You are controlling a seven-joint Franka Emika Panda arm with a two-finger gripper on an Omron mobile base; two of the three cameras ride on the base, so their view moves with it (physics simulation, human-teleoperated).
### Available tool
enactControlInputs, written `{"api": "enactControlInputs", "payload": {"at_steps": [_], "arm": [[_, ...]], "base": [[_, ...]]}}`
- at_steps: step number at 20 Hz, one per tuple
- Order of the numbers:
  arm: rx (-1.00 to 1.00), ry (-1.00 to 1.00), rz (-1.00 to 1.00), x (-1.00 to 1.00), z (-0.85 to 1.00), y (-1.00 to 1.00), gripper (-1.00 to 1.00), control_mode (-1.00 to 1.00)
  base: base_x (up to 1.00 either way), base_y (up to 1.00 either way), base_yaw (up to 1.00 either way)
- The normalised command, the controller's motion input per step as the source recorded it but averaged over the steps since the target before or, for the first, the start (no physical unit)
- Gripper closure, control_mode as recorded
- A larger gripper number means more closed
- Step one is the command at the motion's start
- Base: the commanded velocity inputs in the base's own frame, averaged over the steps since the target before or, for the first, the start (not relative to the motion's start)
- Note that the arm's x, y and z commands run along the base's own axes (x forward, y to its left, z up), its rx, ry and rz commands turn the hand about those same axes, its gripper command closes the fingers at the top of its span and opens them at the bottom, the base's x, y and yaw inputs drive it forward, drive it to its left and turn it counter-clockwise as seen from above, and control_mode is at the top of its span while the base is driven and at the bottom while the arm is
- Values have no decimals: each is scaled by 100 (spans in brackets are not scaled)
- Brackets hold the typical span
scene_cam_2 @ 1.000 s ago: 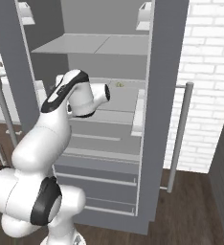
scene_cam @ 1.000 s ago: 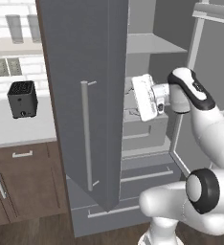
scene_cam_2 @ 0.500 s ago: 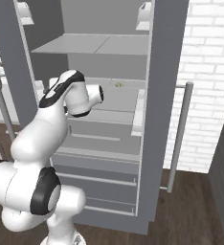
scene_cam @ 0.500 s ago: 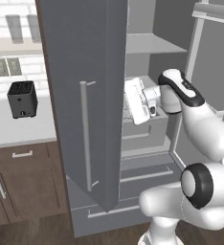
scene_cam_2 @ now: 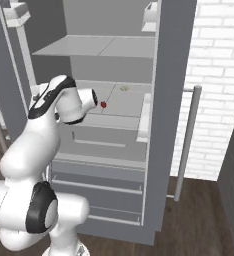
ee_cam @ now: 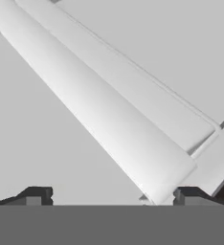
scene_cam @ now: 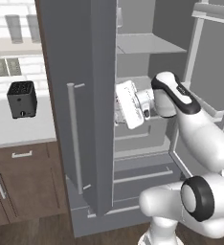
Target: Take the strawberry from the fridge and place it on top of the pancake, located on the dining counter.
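the fridge (scene_cam_2: pixel 114 115) is seen as tall, matte grey, with both doors swung open. the tiny red strawberry (scene_cam_2: pixel 103 104) lies on its middle shelf, near a pale speck (scene_cam_2: pixel 124 88). the gripper (ee_cam: pixel 111 195) is spread wide, holding nothing.

Strawberry (scene_cam_2: pixel 103 104) — tiny red dot; end effector (scene_cam: pixel 117 111) partly behind fridge (scene_cam: pixel 80 95) door.

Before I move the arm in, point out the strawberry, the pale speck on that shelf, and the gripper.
strawberry (scene_cam_2: pixel 103 104), right base view, middle of the red fruit.
pale speck (scene_cam_2: pixel 124 88), right base view, its centre.
gripper (ee_cam: pixel 111 197), hand view, midway between the open fingertips.
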Motion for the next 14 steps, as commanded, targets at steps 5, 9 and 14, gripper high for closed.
{"api": "enactControlInputs", "payload": {"at_steps": [5,9,14], "arm": [[0,0,0,-16,-2,71,-100,-100],[-1,0,-1,-2,0,85,-100,-100],[-2,0,-2,0,0,70,-100,-100]], "base": [[0,0,0],[0,0,0],[0,0,0]]}}
